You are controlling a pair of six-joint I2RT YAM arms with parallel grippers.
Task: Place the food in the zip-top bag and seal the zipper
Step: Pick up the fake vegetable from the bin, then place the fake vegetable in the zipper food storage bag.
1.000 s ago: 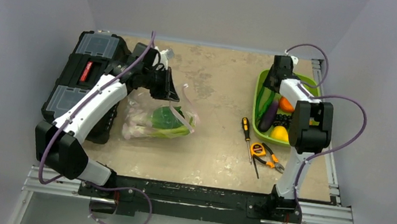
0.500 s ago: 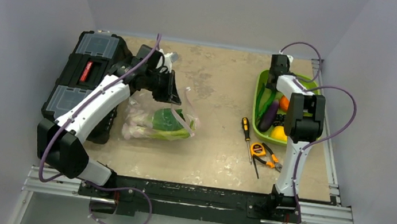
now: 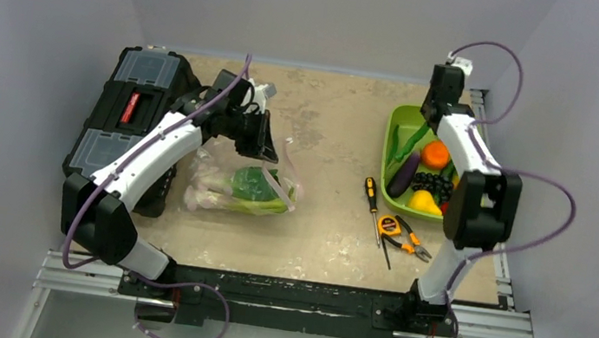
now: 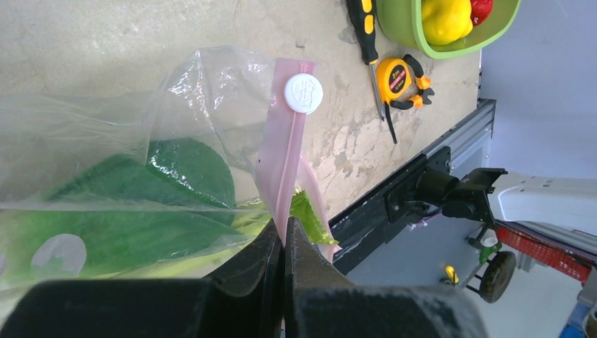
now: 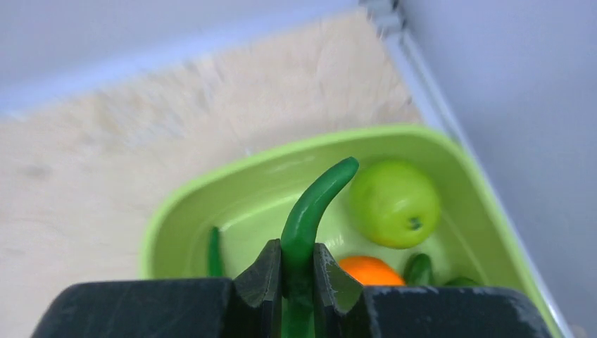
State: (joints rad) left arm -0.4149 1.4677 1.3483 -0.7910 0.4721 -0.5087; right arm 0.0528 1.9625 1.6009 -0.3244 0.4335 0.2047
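Landmark: black plastic toolbox [image 3: 131, 125], on the table's left side. Clear floppy plastic zip-top bag [image 3: 230, 173]: on the table just beside the toolbox, on its right. Leafy green vegetables [image 3: 248, 187]: inside the bag, with the pale stalk ends toward the toolbox and the dark leaves away from it. Pale-pink zipper strip [image 4: 280, 165]: at the bag end far from the toolbox, lifted off the tabletop, with a white round tab [image 4: 303, 93] on it. Left gripper [image 4: 284, 236]: over the bag, at the end away from the toolbox, jaws pressed together on the zipper strip. Lime-green plastic bin [image 3: 392, 151]: well apart from the toolbox, across the table. It holds a purple eggplant [image 3: 404, 181], an orange round fruit [image 3: 434, 154], a yellow fruit [image 3: 424, 202] and a green apple [image 5: 396, 203]. Right gripper [image 5: 298, 264]: above the bin, far from the toolbox, jaws clamped on a slim curved green vegetable [image 5: 317, 201] raised clear of the bin floor. Black-and-yellow screwdriver [image 3: 373, 198], orange tape measure [image 3: 390, 225] and pliers [image 3: 412, 247]: farther from the toolbox than the bag.
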